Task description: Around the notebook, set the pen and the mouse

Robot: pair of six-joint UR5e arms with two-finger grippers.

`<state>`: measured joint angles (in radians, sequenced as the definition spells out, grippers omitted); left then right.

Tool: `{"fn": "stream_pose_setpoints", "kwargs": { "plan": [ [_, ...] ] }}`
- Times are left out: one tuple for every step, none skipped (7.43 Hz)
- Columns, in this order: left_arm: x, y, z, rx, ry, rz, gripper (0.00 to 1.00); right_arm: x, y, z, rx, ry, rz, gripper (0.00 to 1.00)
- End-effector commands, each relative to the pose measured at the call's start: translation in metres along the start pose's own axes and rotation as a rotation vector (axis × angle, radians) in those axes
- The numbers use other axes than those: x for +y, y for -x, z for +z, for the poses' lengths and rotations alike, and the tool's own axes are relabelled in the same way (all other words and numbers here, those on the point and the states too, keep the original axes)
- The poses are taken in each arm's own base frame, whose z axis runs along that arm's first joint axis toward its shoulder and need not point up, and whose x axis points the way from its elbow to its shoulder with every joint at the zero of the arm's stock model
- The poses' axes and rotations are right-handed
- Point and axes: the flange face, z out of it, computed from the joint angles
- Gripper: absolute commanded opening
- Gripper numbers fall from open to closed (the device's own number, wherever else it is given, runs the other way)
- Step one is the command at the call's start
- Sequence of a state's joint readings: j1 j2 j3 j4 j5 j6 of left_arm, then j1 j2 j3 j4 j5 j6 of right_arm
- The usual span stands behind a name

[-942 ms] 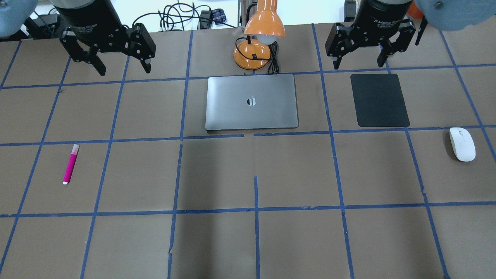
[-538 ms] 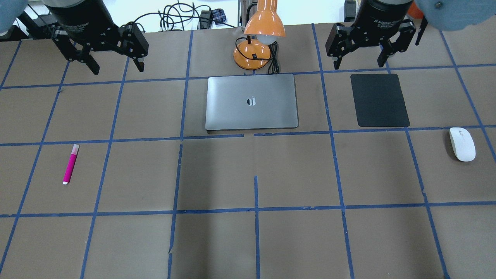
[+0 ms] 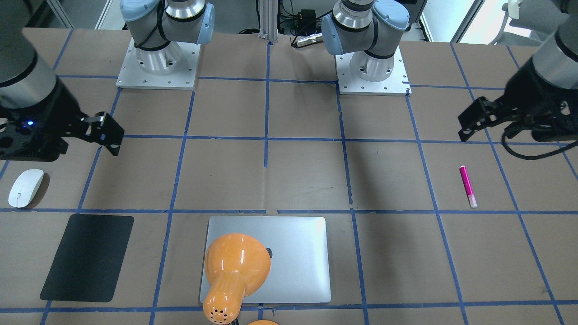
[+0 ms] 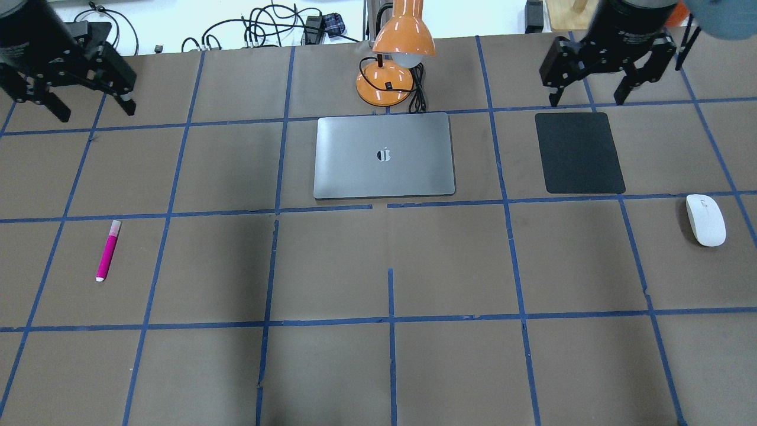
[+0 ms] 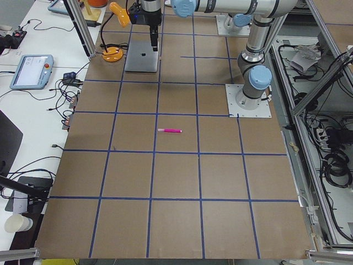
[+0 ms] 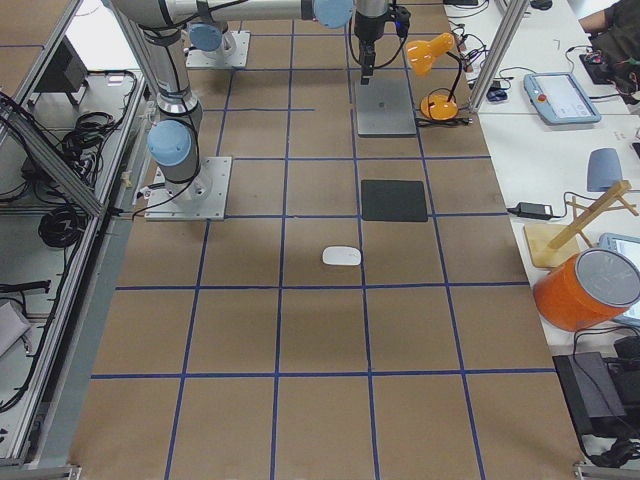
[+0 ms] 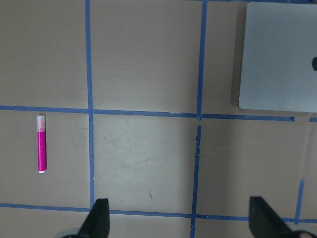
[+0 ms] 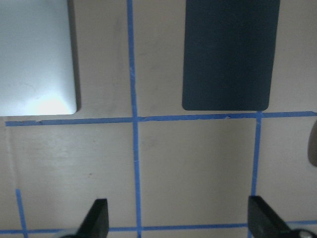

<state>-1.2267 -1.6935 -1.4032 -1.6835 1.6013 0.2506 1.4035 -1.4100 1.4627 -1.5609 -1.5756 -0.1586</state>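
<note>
Status: the task looks unstarted. Neither item sits by the notebook, a closed silver-grey laptop lying flat on the worktop.

Left pincer: jaws spread wide, nothing between them, raised clear of the worktop. In the left wrist view the pen lies down ahead of the fingers and out past the left-hand one, well apart from it. The notebook corner shows off to the pincer's other side.

Right pincer: also wide and empty, and raised. In the right wrist view the black mat lies below and ahead of it, and the notebook edge is further to its left. The mouse is only a sliver at that view's right margin, so it is well out to the pincer's right.

Left to do, by my reading: the whole job. That means lowering onto the pen, closing on it and setting it beside the notebook, then the same for the mouse. Both items need a long carry.

Markings: the notebook lid has a small dark apple-shaped logo at its centre. The mouse has a small grey mark near one end, too small to read. I see no legible writing on the pen, the mat or the orange desk lamp.
</note>
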Motion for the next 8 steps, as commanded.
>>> {"fn": "stream_pose_setpoints", "kwargs": {
  "plan": [
    [0.004, 0.103, 0.061, 0.036, 0.036, 0.031, 1.00, -0.007, -0.117, 0.078, 0.007, -0.030, -0.073, 1.00],
    [0.004, 0.109, 0.101, 0.033, 0.040, 0.043, 1.00, -0.007, -0.166, 0.121, 0.011, -0.045, -0.090, 1.00],
    [-0.001, 0.110, 0.154, 0.004, -0.002, 0.125, 1.00, -0.002, -0.206, 0.166, -0.004, -0.019, -0.074, 1.00],
    [0.002, 0.109, 0.209, -0.023, -0.044, 0.198, 1.00, 0.008, -0.249, 0.196, -0.012, -0.003, -0.009, 1.00],
    [0.011, 0.127, 0.255, -0.027, -0.063, 0.203, 1.00, 0.018, -0.273, 0.218, -0.027, 0.033, 0.004, 1.00],
    [0.019, 0.146, 0.294, 0.001, -0.035, 0.235, 1.00, 0.026, -0.286, 0.229, -0.034, 0.048, -0.072, 1.00],
    [0.022, 0.155, 0.314, 0.021, -0.002, 0.235, 1.00, 0.036, -0.299, 0.243, -0.048, 0.052, -0.076, 1.00],
    [0.024, 0.154, 0.328, 0.033, 0.025, 0.237, 1.00, 0.039, -0.300, 0.253, -0.026, 0.026, -0.083, 1.00]
  ]
}}
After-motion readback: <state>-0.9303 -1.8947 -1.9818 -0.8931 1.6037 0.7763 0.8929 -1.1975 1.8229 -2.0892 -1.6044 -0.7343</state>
